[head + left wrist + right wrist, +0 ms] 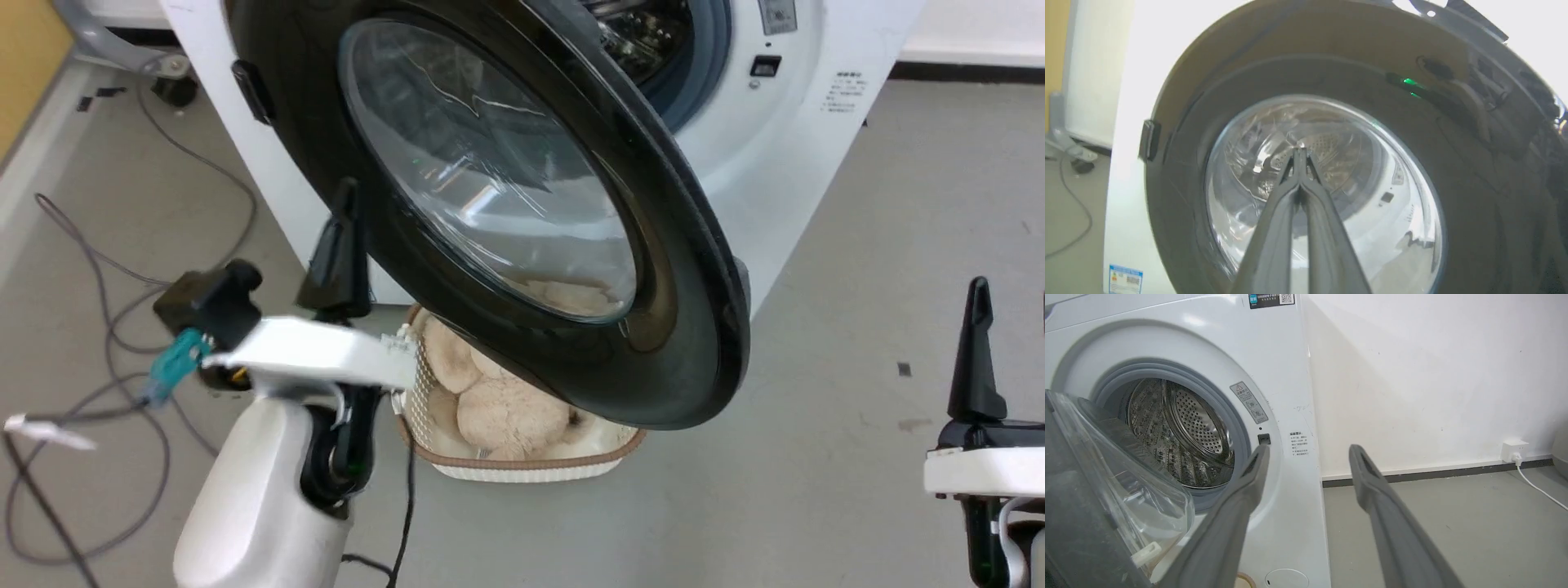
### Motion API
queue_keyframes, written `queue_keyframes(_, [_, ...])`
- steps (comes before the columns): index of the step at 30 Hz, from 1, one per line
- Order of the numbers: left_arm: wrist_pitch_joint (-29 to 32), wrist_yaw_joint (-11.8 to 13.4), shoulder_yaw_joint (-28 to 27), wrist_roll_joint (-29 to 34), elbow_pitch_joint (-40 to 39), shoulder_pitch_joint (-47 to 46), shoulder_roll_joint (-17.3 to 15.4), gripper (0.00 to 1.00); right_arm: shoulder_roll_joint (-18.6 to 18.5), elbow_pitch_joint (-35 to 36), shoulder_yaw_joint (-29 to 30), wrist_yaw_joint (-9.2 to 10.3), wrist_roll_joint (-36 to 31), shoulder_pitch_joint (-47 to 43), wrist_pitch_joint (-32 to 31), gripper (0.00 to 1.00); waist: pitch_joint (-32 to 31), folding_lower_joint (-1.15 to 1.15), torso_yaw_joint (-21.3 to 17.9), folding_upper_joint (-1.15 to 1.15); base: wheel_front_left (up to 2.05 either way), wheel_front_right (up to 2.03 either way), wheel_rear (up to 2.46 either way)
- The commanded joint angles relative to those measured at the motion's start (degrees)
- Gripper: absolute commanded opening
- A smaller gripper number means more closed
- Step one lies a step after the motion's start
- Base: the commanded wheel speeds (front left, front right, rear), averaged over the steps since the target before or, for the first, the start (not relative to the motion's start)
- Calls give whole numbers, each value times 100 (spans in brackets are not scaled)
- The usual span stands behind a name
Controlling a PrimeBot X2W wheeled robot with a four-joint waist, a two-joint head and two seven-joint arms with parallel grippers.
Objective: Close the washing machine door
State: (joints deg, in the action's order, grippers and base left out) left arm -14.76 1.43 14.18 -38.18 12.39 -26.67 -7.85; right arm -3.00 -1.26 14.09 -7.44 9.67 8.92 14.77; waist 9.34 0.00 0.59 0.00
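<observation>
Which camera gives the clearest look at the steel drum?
The right wrist view: the drum lies largely unobstructed beyond the open door, perforations sharp. The left wrist view sees it through the door's glass window, warped by reflections. The head view catches a dark sliver above the door's rim.

The floor is smooth pale grey and meets a dark skirting strip at the foot of the wall; the white washing machine stands directly on it; a cream woven-look basket with a brown rim sits on the floor just in front of the machine's base; to the robot's left, thin grey cables loop loosely over the floor; beyond them a small black caster rests on it near the machine's corner; a small dark mark spots the bare stretch on the right; in the right wrist view a white cord trails across the floor from a wall socket.
</observation>
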Motion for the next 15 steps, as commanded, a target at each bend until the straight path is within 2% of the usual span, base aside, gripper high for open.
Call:
queue_keyframes(1, [-22, 139, -207, 592, -199, 256, 28, 0, 13, 43, 36, -5, -42, 23, 23, 100, -73, 0, 65, 0, 0, 0, 0])
queue_keyframes(4, [-22, 437, -655, 1575, -577, 587, 64, 0, 13, 89, 59, -5, -80, 29, 23, 100, -156, 0, 128, 0, 0, 0, 0])
queue_keyframes(5, [-23, 705, -966, 2361, -909, 911, 71, 74, 13, 164, 69, -5, -129, 37, 23, 100, -255, 0, 211, 0, 0, 0, 0])
queue_keyframes(6, [-23, 793, -1014, 2598, -998, 1029, 64, 100, 13, 188, 83, -5, -134, 41, 23, 100, -289, 0, 246, 0, 0, 0, 0])
queue_keyframes(7, [-23, 793, -1014, 2598, -998, 1029, 64, 100, 13, 188, 83, -5, -134, 41, 23, 100, -289, 0, 246, 0, 0, 0, 0])
queue_keyframes(10, [-23, 934, -1021, 3114, -1161, 1393, 35, 100, 13, 253, 87, -5, -118, 71, 23, 100, -385, 0, 349, 0, 0, 0, 0])
queue_keyframes(13, [-23, 898, -1007, 3230, -1197, 1729, 70, 100, 13, 374, 7, -5, -188, 147, 23, 100, -471, 0, 437, 0, 0, 0, 0])
queue_keyframes(14, [-23, 860, -1004, 3233, -1189, 1838, 82, 100, 13, 432, -23, -5, -202, 188, 23, 45, -495, 0, 461, 0, 0, 0, 0])
queue_keyframes(15, [-23, 831, -990, 3282, -1184, 1935, 71, 100, 13, 497, -23, -5, -202, 238, 23, 17, -515, 0, 483, 0, 0, 0, 0])
